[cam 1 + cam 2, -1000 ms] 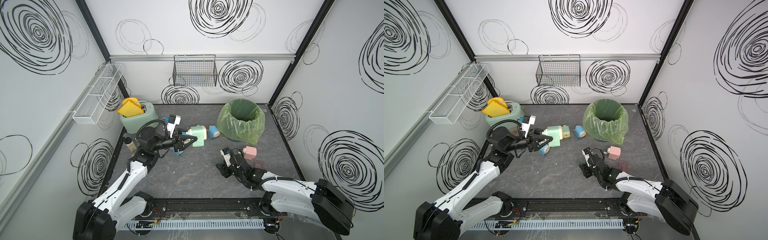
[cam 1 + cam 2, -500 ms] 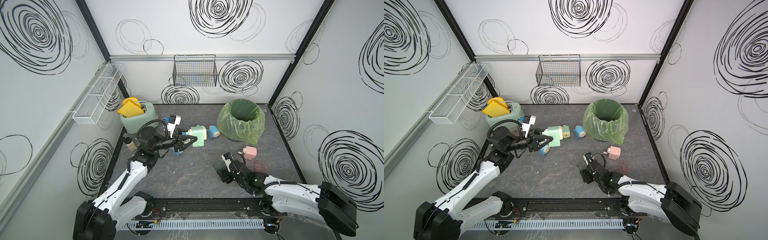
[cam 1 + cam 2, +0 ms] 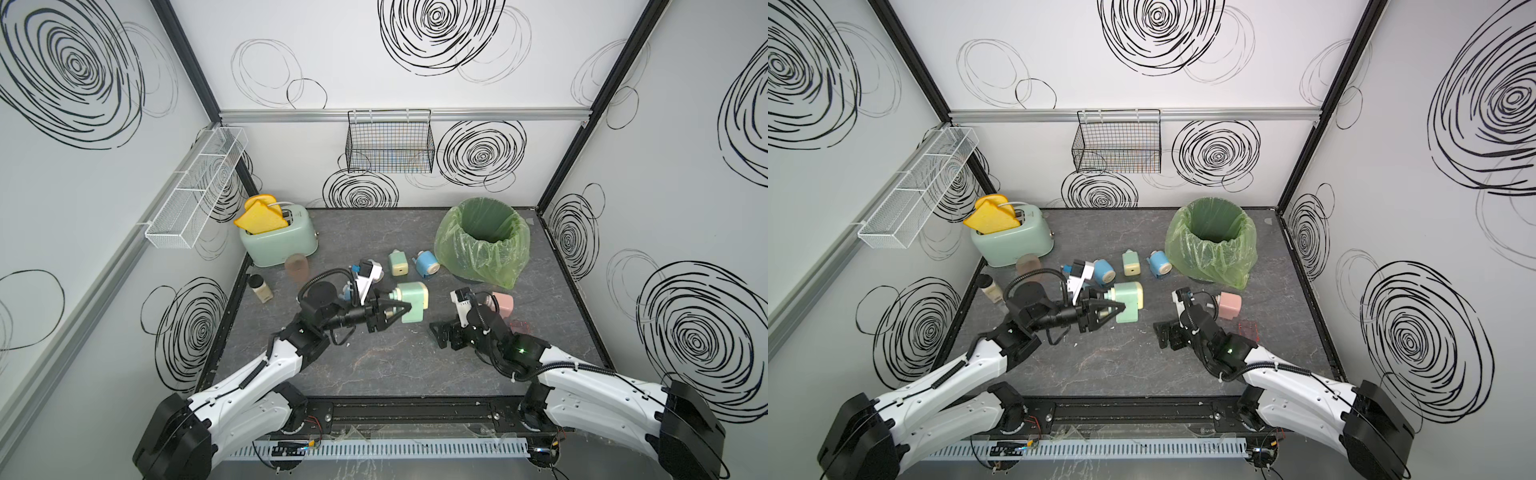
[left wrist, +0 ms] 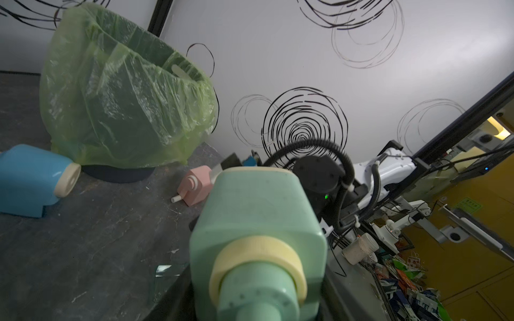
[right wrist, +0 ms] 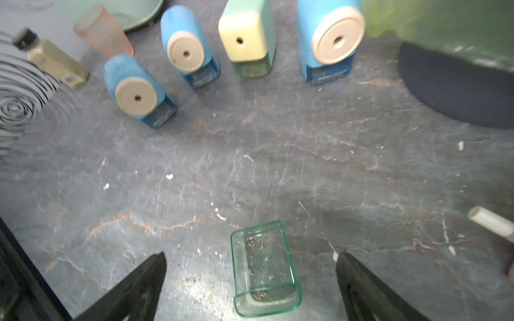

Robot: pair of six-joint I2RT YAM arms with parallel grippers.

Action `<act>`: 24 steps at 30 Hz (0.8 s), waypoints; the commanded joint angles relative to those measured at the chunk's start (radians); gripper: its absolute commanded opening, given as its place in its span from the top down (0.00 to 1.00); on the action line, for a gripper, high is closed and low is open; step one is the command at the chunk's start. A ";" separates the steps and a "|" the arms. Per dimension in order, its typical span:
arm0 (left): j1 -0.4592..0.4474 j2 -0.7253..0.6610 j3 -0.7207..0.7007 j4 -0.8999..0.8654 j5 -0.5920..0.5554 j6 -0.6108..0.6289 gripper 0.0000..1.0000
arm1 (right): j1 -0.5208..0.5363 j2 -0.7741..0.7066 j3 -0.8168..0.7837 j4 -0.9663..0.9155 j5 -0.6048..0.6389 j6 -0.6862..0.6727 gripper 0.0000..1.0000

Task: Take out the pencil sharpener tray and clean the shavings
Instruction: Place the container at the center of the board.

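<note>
Left gripper (image 3: 401, 311) clamped the mint sharpener (image 3: 415, 297); right gripper (image 5: 251, 255) gaped wide around the clear tray (image 5: 264, 273) lying loose.

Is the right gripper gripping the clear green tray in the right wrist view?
No, the clear green tray lies on the table between the wide-open jaws of the right gripper, touching neither.
</note>
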 commanded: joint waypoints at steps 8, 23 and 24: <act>-0.158 0.057 -0.249 0.353 -0.400 0.154 0.87 | -0.164 -0.115 0.148 -0.233 -0.172 -0.032 0.01; -0.390 0.492 -0.278 0.721 -0.868 0.314 0.87 | -0.227 -0.178 0.171 -0.238 -0.234 -0.094 0.01; -0.391 0.515 -0.271 0.727 -0.868 0.310 0.86 | -0.232 -0.180 0.166 -0.235 -0.239 -0.094 0.01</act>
